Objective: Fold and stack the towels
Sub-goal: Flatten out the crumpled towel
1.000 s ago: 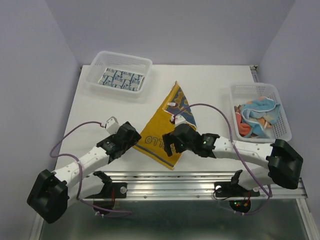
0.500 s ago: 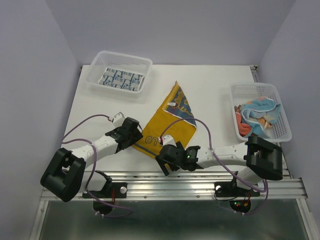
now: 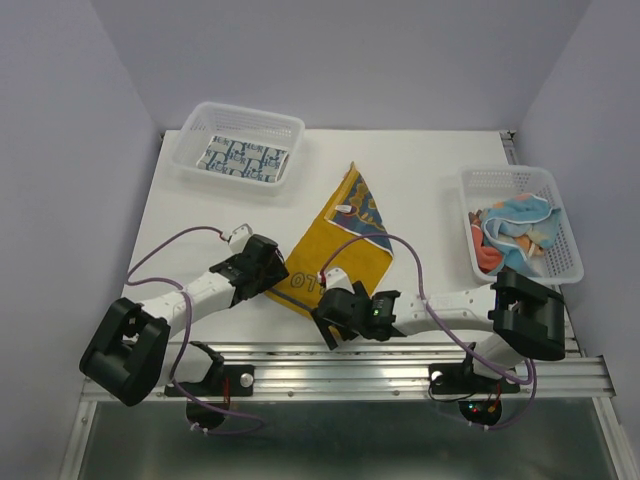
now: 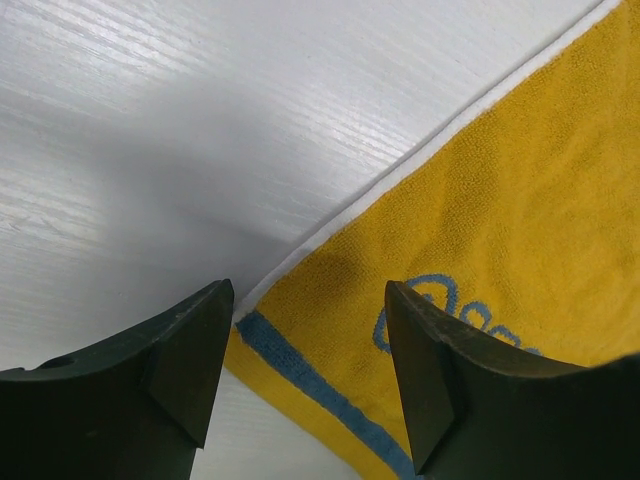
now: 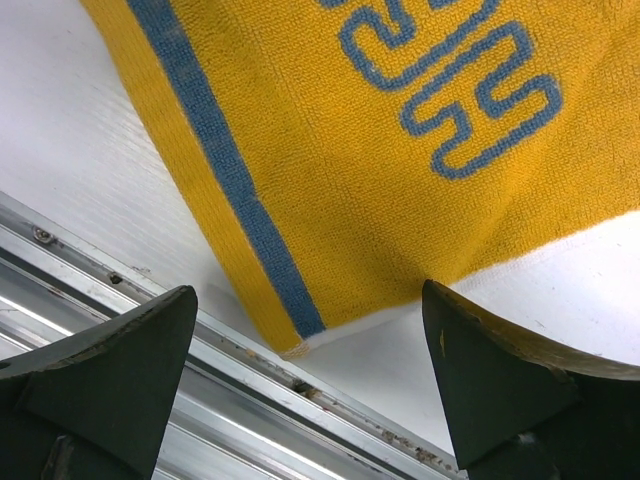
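**Two open claws at the near corners of a yellow towel**

Overhead view: a yellow towel (image 3: 335,255) lies flat on the white table (image 3: 440,170). Its long axis runs almost straight away from the arms. The far end narrows to a point, where a navy-patterned flap is turned over. Blue outline letters near its left corner look like "LO". The left claw (image 3: 275,277) sits at that left corner. The right claw (image 3: 328,318) sits at the near corner, with the metal rail (image 3: 400,365) just behind it. Well beyond the left claw, a white mesh basket (image 3: 200,125) holds a folded blue-and-white towel (image 3: 242,160). Well right of the right claw, a second basket (image 3: 505,172) holds a heap of crumpled towels (image 3: 515,235).

Left wrist view: the left claw (image 4: 310,295) has its jaws parted and grips nothing. Between and ahead of them are the towel's (image 4: 500,230) white-trimmed edge, a blue stripe and part of a blue outline shape.

Right wrist view: the right claw (image 5: 308,292) is spread wide and holds nothing. The towel's (image 5: 380,180) corner lies just ahead, with a blue stripe and outline letters cut off, unreadable. The rail (image 5: 150,310) passes slantwise beneath the claw.
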